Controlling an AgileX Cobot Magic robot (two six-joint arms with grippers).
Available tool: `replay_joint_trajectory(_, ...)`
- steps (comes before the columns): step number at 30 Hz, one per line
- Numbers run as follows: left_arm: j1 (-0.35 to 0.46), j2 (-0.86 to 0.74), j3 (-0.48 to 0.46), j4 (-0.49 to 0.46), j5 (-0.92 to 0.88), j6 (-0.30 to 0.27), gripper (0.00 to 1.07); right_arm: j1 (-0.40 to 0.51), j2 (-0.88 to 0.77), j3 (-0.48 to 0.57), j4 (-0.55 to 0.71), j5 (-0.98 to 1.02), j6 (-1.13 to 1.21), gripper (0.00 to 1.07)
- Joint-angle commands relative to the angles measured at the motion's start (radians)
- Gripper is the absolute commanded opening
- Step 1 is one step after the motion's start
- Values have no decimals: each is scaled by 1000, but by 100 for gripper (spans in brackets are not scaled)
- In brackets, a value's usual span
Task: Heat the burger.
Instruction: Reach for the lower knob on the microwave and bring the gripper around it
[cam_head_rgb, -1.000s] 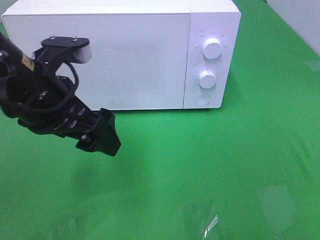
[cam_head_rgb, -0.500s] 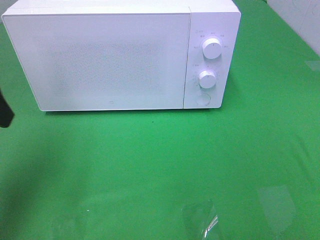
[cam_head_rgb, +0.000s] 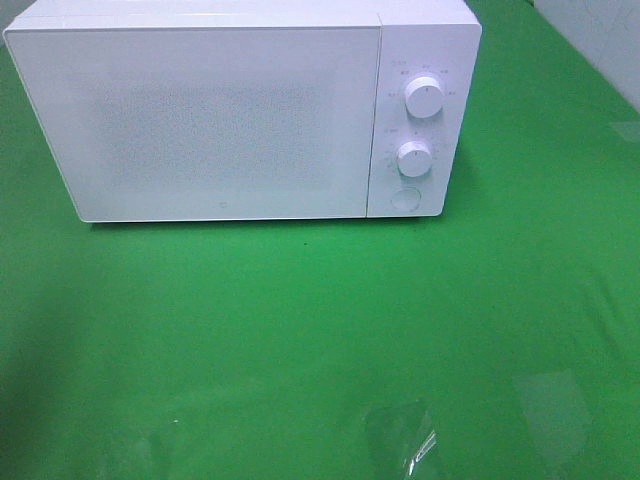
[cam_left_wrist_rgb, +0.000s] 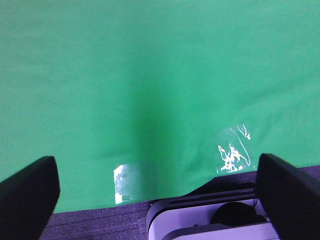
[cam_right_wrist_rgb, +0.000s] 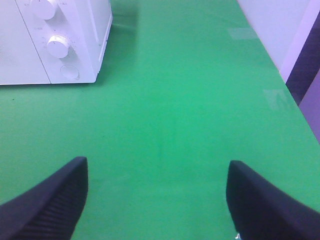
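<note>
The burger is out of view in every frame. A white microwave (cam_head_rgb: 210, 110) with its door shut stands at the back of the green table; it also shows in the right wrist view (cam_right_wrist_rgb: 55, 40). It has two round dials (cam_head_rgb: 425, 98) and a round button (cam_head_rgb: 405, 198) on its right panel. Neither arm shows in the exterior high view. My left gripper (cam_left_wrist_rgb: 160, 200) is open and empty over the green cloth. My right gripper (cam_right_wrist_rgb: 157, 200) is open and empty, to the right of the microwave.
The green cloth (cam_head_rgb: 320, 330) covers the table, with clear tape patches near its front edge (cam_head_rgb: 405, 440). In the left wrist view the cloth's edge (cam_left_wrist_rgb: 90, 212) meets a purple-grey floor and a white device (cam_left_wrist_rgb: 210, 220). A pale wall (cam_right_wrist_rgb: 280, 30) stands at the right.
The left arm, which was in front of the microwave's door one second ago, has drawn back to the left and out of the exterior high view. The microwave has not moved.
</note>
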Motion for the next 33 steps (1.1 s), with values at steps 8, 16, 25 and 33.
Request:
replay_joint_trajectory(8,4,-250,189,-4,-46,2,102,-6,-26,3,2,-7,-3,73)
replay_joint_trajectory(16,4,-405,308,0,-82,2,102,-6,-26,3,2,-7,-3,73)
replay_joint_trajectory(25,4,-580,312,1,-87,2,101,-6,-26,3,2,-7,-1,73)
replay_joint_trajectory(33,36,-721,312,-4,-88,-1,100,-6,-26,3,2,-7,-1,73)
